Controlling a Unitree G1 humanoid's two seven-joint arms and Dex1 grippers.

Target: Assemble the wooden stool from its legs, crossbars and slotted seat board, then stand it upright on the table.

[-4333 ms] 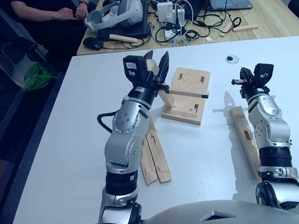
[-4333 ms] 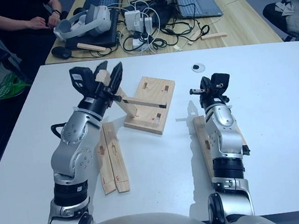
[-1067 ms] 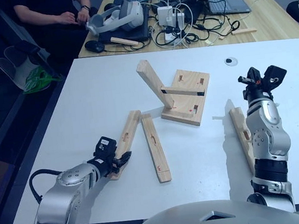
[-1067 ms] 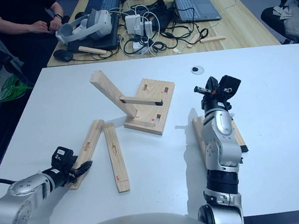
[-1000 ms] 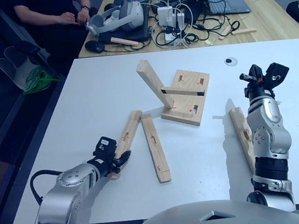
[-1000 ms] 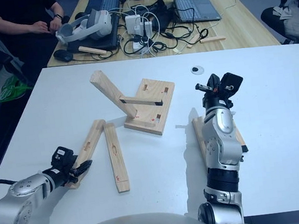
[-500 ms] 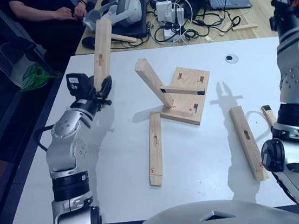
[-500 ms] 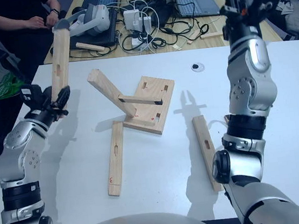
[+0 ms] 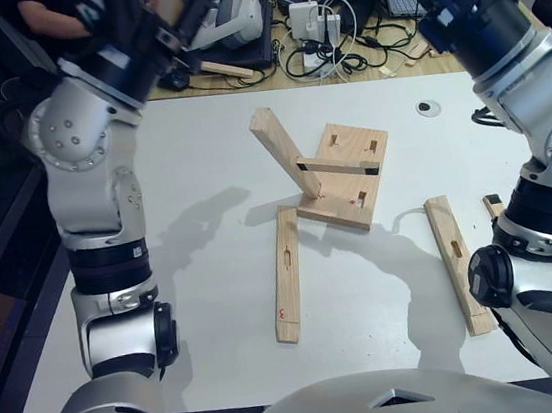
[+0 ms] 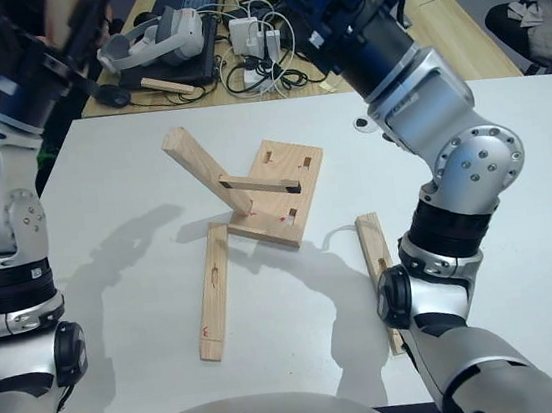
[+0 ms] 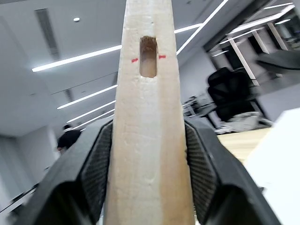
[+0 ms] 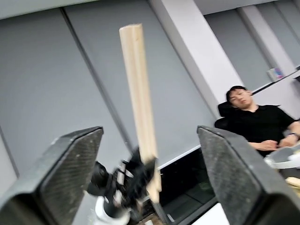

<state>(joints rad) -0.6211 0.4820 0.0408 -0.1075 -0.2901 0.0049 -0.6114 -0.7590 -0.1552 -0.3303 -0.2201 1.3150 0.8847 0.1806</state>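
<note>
— What's the room and the surface like from your end?
— Ceiling strip lights [image 11: 75, 58] overhead. I'm over a white table [image 9: 198, 145], and past its far edge is a wooden desk [image 9: 241, 82] with laptops and cables. Mid-table, toward the far edge, lies the seat board [image 9: 341, 203]. A fitted leg [image 9: 277, 151] leans up from it and a crossbar [image 9: 342, 167] sticks out from the leg, its other end free above the board.
— Loose parts?
— One loose leg [image 9: 288, 286] lies flat toward the near edge, another leg [image 9: 454, 260] near the right edge.
— Grippers?
— Both up high. My left gripper [image 11: 149, 173] is clamped on a slotted leg [image 11: 149, 93]; my right gripper [image 12: 154, 178] has its fingers wide apart.
</note>
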